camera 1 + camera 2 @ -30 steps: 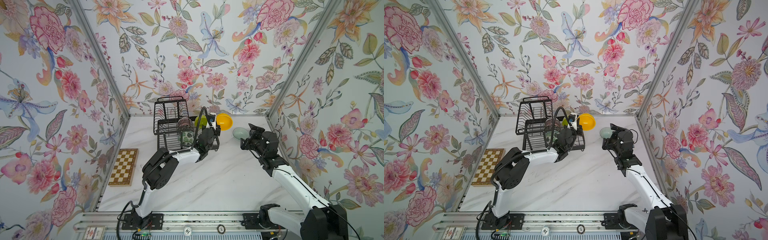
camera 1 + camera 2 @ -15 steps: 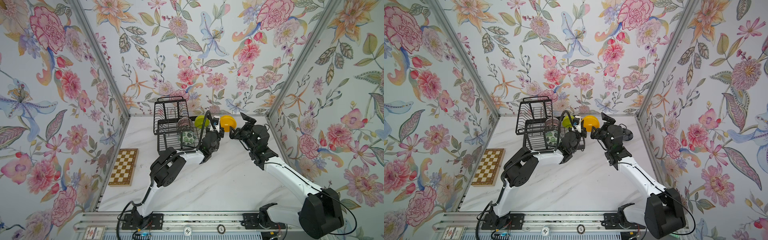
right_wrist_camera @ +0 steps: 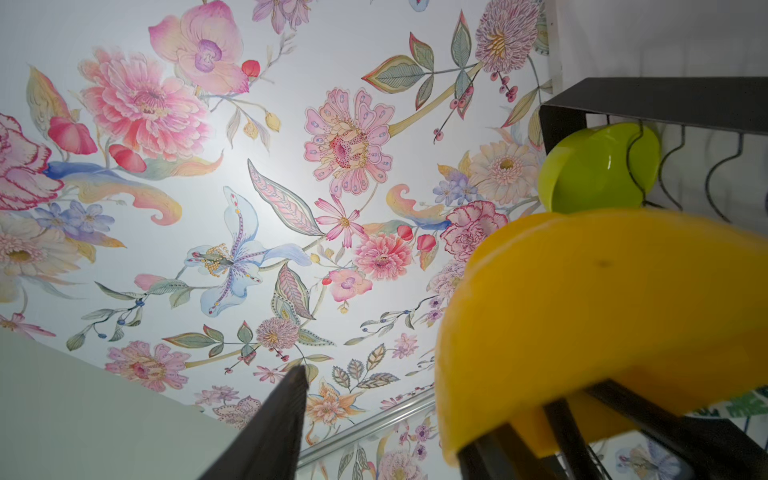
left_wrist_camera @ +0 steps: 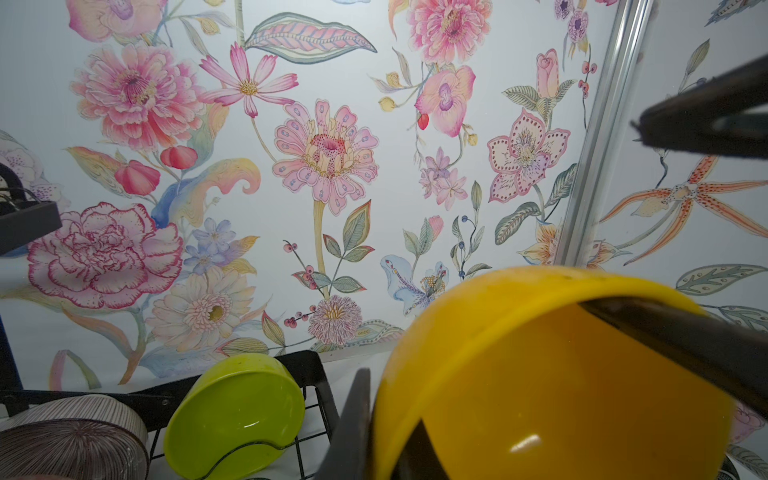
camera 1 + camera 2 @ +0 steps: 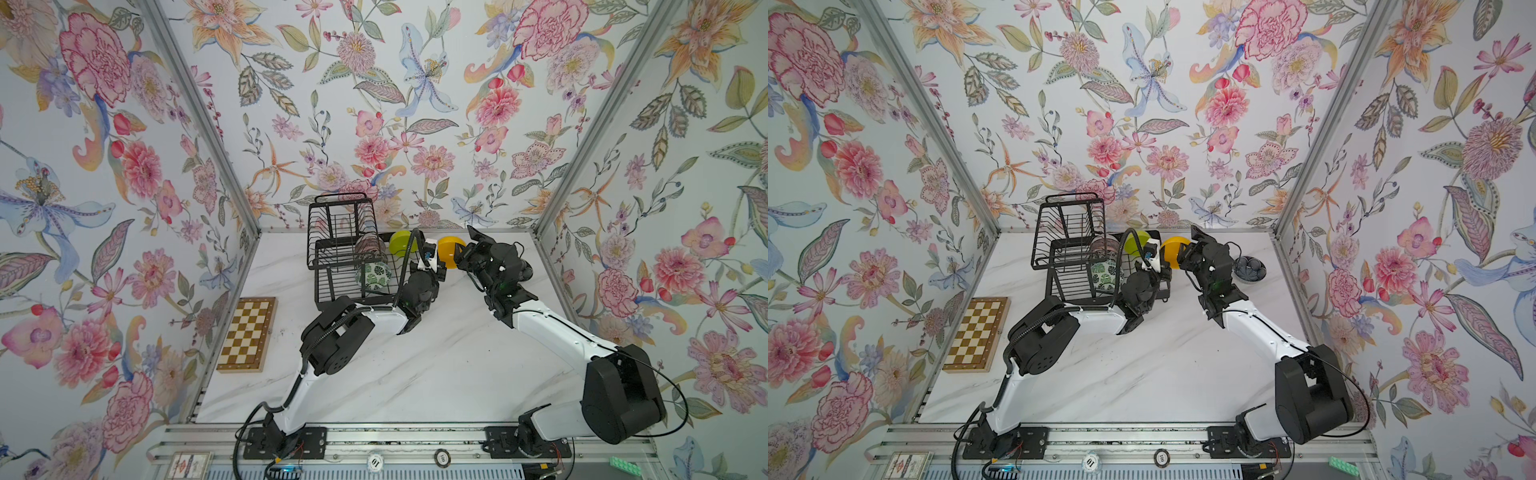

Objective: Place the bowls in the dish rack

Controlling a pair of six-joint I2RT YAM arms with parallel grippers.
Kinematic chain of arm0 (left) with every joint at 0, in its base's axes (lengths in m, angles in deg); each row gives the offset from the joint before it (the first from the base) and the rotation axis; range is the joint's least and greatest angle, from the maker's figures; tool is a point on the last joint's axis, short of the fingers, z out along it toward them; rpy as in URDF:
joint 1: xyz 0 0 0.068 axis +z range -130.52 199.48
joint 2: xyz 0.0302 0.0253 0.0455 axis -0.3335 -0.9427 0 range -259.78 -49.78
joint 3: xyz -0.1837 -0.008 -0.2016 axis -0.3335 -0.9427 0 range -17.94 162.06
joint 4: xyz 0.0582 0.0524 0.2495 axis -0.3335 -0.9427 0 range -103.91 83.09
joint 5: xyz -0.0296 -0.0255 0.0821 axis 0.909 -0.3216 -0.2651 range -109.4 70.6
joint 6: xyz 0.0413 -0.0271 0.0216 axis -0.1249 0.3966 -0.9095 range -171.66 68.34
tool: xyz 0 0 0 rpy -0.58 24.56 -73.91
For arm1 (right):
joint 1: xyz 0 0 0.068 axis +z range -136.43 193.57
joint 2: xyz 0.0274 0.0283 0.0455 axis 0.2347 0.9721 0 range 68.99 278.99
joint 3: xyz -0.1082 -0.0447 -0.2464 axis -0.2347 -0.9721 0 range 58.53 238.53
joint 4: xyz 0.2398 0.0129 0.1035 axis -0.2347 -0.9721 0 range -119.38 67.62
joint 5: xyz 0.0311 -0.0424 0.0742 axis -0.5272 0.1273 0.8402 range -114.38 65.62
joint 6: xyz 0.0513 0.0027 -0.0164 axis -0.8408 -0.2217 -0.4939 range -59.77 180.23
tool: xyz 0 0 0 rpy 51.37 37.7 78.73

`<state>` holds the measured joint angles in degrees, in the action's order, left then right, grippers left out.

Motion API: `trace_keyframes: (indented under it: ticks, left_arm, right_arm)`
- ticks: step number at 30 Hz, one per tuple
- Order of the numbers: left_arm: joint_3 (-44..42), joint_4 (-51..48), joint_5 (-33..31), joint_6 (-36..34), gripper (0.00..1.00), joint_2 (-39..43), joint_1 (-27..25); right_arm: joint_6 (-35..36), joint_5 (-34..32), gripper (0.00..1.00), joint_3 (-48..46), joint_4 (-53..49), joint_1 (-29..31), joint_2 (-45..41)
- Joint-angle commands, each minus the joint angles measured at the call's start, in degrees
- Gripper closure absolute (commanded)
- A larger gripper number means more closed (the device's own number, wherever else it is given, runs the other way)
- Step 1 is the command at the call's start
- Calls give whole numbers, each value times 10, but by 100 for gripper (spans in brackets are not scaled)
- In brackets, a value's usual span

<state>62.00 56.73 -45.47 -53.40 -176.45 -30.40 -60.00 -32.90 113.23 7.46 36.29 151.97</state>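
- Chessboard (image 5: 248,334) is seen nearest, at lower left of the counter (image 5: 415,374), and is no part of the task.
- At mid-frame the orange-yellow bowl (image 5: 446,250) is held on edge above the counter, just right of the dish rack (image 5: 318,274). Its rim is pinched by the left pincer (image 5: 437,262).
- A second ago the right pincer (image 5: 462,245) was spread wide at the right of the frame. It has since been swung across to the same bowl and partly narrowed.
- In the left wrist view one finger (image 4: 673,345) is seen inside the bowl and the other above the rim, well apart, so no pinch is shown yet.
- A handover is judged to be starting.
- The dark blue bowl (image 5: 1250,268) is left on the counter at right.
- Farther back, the green-leaf bowl (image 5: 374,275), pink ribbed bowl (image 5: 369,248) and lime green bowl (image 5: 400,243) are already stood in the rack.
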Motion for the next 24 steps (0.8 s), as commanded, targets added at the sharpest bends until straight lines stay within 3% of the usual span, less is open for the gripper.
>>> trace_keyframes:
  ticks: [1, 6, 13, 24]
  left_arm:
    - [-5, 38, -13, -11, 100, 30, -8]
    - [-15, 41, -20, -15, 100, 37, -10]
    - [-23, 48, -28, -31, 100, 45, -14]
    - [-13, 50, -33, -61, 100, 50, -22]
  right_arm:
    - [-72, -18, 52, 19, 42, 7, 14]
    - [-72, -26, 70, 23, 50, 13, 22]
    - [-82, -30, 78, 22, 47, 18, 28]
    - [-74, -40, 100, 2, 90, 23, 37]
